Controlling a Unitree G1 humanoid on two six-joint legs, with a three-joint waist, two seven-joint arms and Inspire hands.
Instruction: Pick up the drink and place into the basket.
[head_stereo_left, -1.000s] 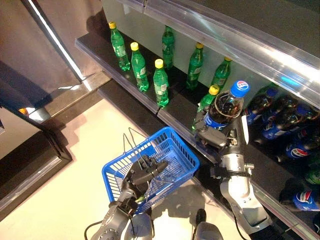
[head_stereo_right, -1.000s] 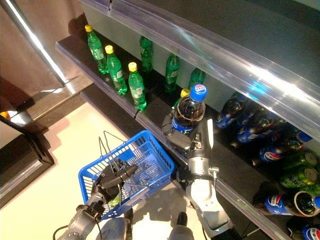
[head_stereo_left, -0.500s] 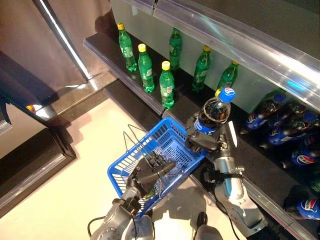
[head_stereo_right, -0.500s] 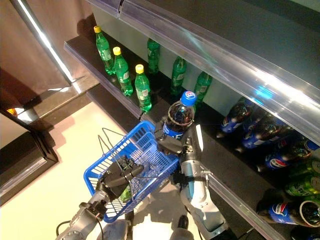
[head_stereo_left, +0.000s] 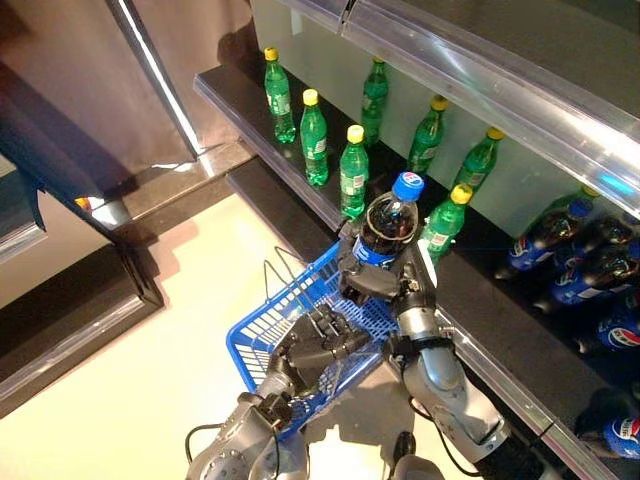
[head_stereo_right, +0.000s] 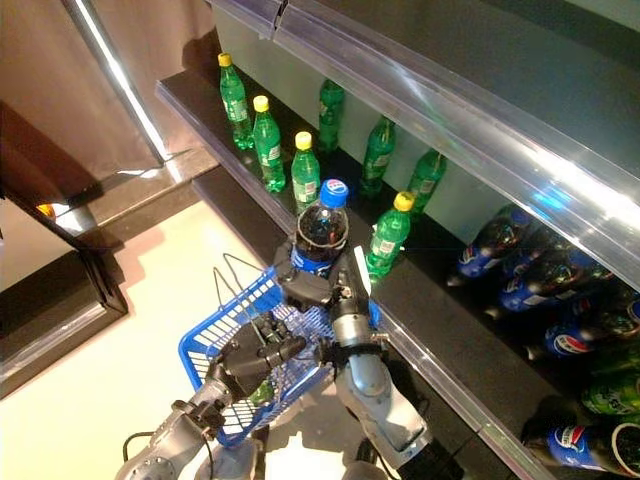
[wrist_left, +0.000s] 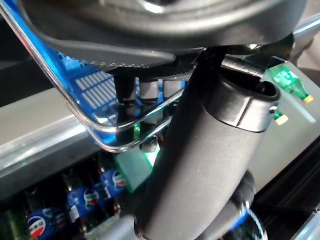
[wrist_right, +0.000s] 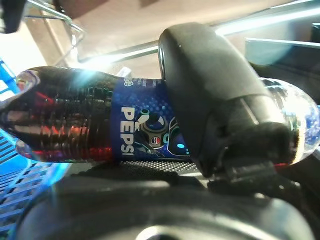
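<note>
Glossy clear plastic cola bottle (head_stereo_left: 388, 228), blue plastic-mesh basket (head_stereo_left: 262, 330) with metal wire handles, glossy black shelf (head_stereo_left: 262, 117).

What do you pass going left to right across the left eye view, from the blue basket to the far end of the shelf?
Blue basket → left hand on its wire handle → cola bottle in the right hand → yellow-capped green bottle → dark blue-labelled bottles.

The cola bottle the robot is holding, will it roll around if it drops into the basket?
Probably. The cola bottle is round and smooth, so it may roll in the blue basket. It looks full, so likely heavy; the right hand wraps it firmly.
</note>
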